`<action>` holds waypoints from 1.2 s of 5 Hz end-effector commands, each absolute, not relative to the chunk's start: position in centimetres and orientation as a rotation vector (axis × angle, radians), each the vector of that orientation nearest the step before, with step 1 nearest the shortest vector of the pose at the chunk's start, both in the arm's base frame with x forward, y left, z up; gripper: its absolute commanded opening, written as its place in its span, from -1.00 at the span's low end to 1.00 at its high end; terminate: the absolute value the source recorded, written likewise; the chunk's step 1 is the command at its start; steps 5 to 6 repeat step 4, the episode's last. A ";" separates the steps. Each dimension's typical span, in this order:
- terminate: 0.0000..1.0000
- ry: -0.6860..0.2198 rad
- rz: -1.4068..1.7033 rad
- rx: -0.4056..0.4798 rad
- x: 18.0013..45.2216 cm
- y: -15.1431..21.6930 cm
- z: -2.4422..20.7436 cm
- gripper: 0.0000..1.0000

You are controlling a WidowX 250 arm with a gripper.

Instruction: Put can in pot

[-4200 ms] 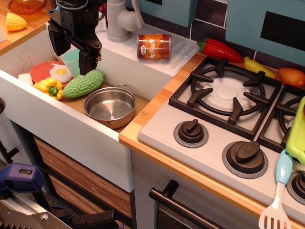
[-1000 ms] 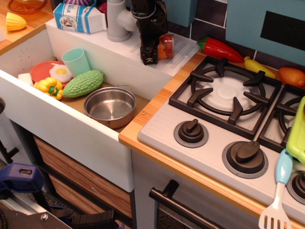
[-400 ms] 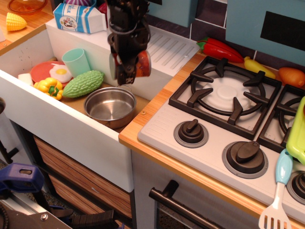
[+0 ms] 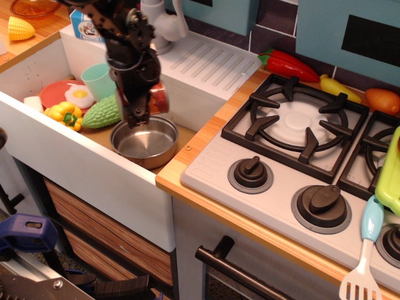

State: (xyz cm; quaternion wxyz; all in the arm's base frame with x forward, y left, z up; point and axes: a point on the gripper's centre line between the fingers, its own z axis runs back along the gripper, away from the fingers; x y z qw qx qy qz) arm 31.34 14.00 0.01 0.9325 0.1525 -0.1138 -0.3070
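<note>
My gripper (image 4: 139,107) is shut on the can (image 4: 157,98), a small tin with an orange label and dark red ends, mostly hidden behind the black fingers. It hangs just above the far rim of the pot (image 4: 145,142), a shallow shiny steel pot with loop handles that stands in the sink at its right end. The pot's inside is bare.
In the sink (image 4: 75,159) left of the pot lie a green gourd (image 4: 101,113), a mint cup (image 4: 97,80), a fried egg (image 4: 79,95) and a yellow pepper (image 4: 64,115). A grey faucet (image 4: 160,22) and milk carton (image 4: 83,26) stand behind. The stove (image 4: 294,134) is to the right.
The gripper took the can from the drainboard, carried it left and down off the ledge, and now holds it low over the pot.
</note>
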 end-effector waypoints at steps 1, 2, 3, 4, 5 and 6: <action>-1.00 -0.285 -0.667 0.340 32.1 14.9 0.4 1.00; -1.00 -0.285 -0.667 0.340 32.1 14.9 0.4 1.00; -1.00 -0.285 -0.667 0.340 32.1 14.9 0.4 1.00; 1.00 -0.285 -0.667 0.340 32.1 14.9 0.4 1.00; 1.00 -0.285 -0.667 0.340 32.1 14.9 0.4 1.00; 1.00 -0.285 -0.667 0.340 32.1 14.9 0.4 1.00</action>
